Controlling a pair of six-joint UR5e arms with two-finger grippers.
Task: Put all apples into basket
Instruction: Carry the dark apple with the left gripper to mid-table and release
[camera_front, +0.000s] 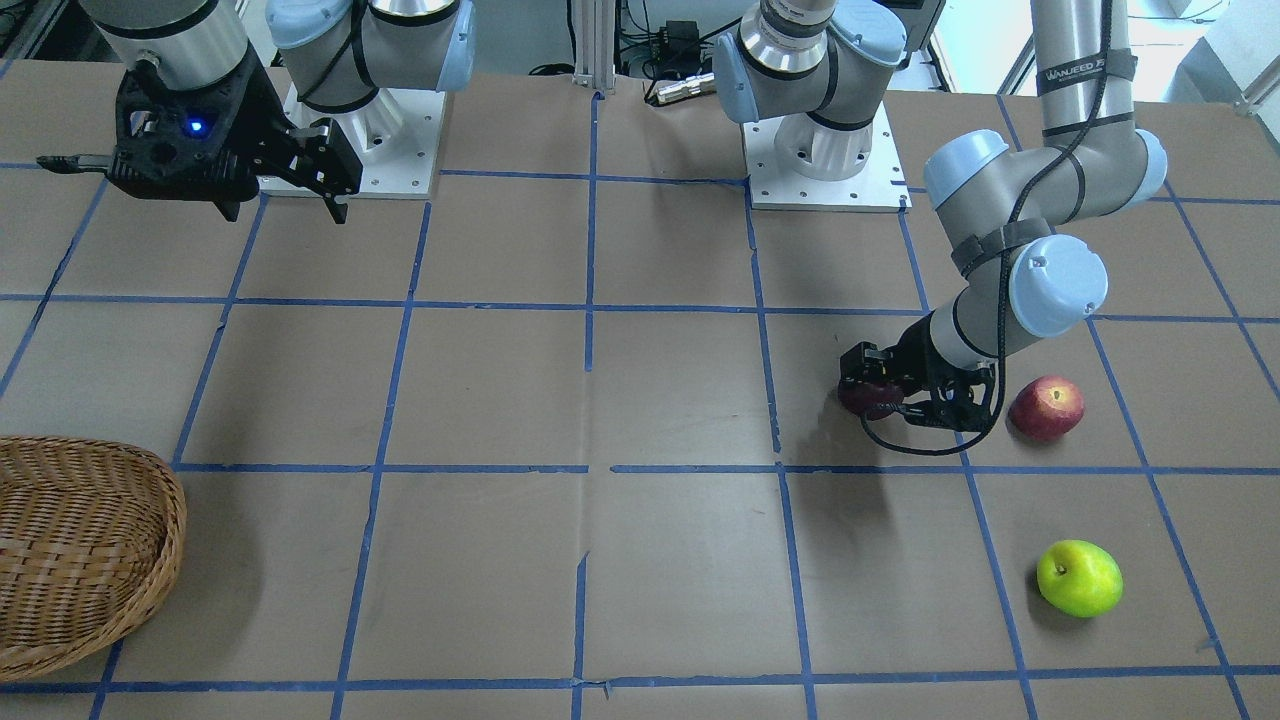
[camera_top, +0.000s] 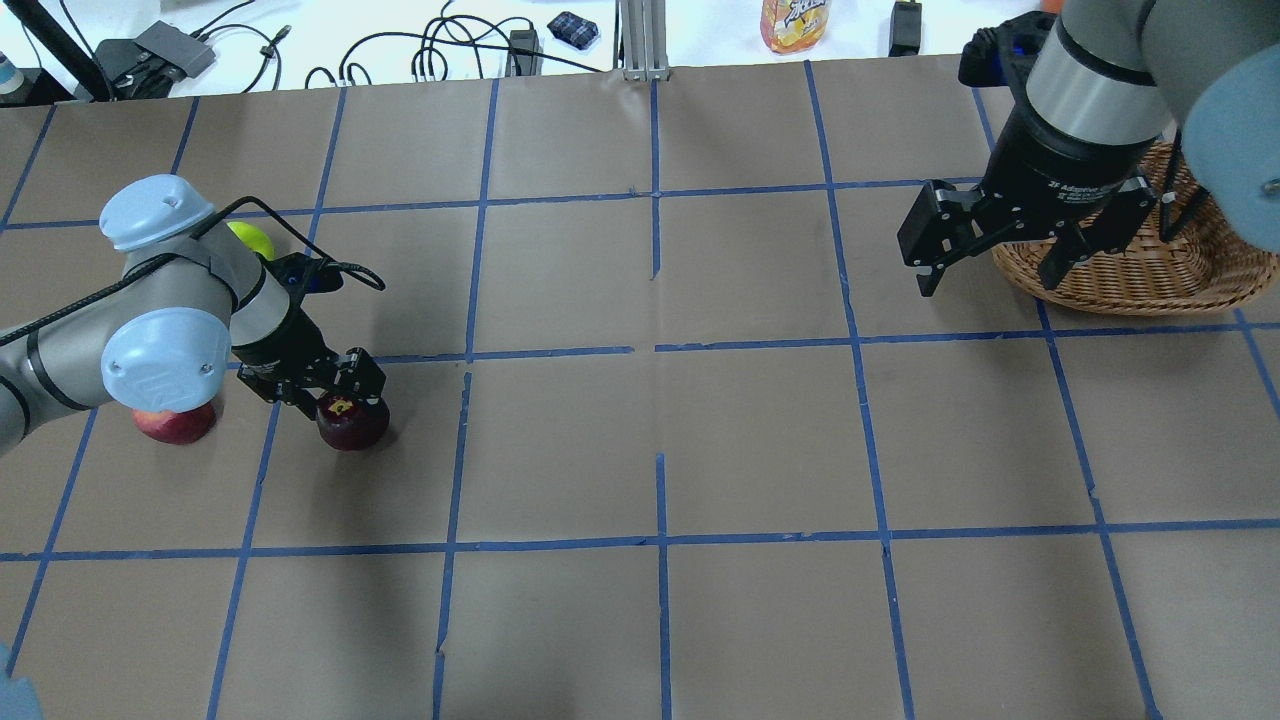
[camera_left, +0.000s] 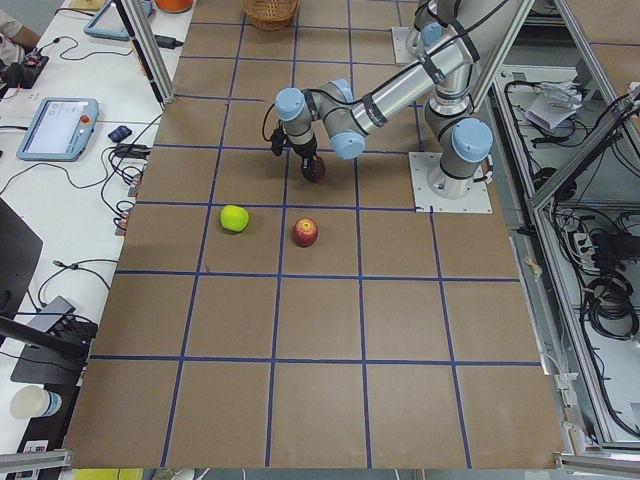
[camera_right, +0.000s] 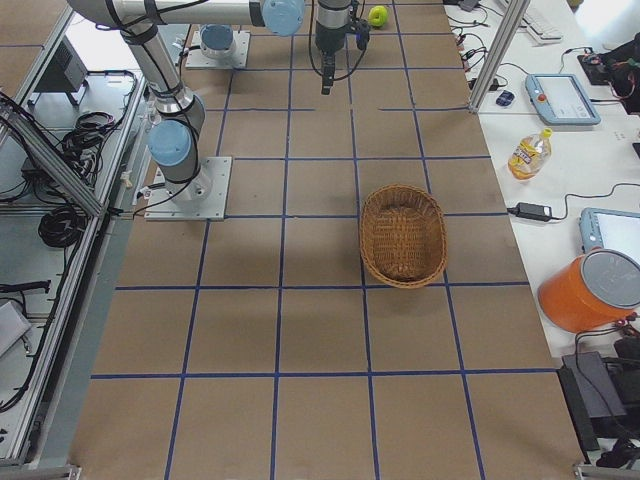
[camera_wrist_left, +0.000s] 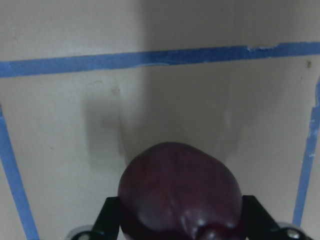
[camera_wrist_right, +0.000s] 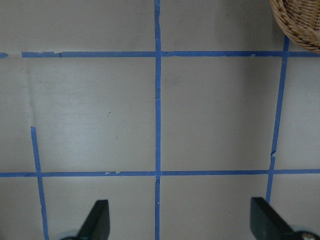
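My left gripper (camera_top: 343, 392) is closing on the dark maroon apple (camera_top: 352, 422), low over the table; in the left wrist view the apple (camera_wrist_left: 180, 192) fills the space between both fingers. The red apple (camera_front: 1047, 407) lies just beside that arm, partly under the elbow in the overhead view (camera_top: 175, 425). The yellow-green apple (camera_front: 1078, 578) lies farther out toward the table's edge. My right gripper (camera_top: 988, 283) is open and empty, held high next to the wicker basket (camera_top: 1150, 270). The basket (camera_front: 80, 550) holds nothing that I can see.
The two arm bases (camera_front: 825, 150) stand at the robot's side of the table. A bottle (camera_top: 795, 20) and cables lie beyond the far edge. Blue tape lines mark a grid on the brown table (camera_top: 660, 400) between apples and basket.
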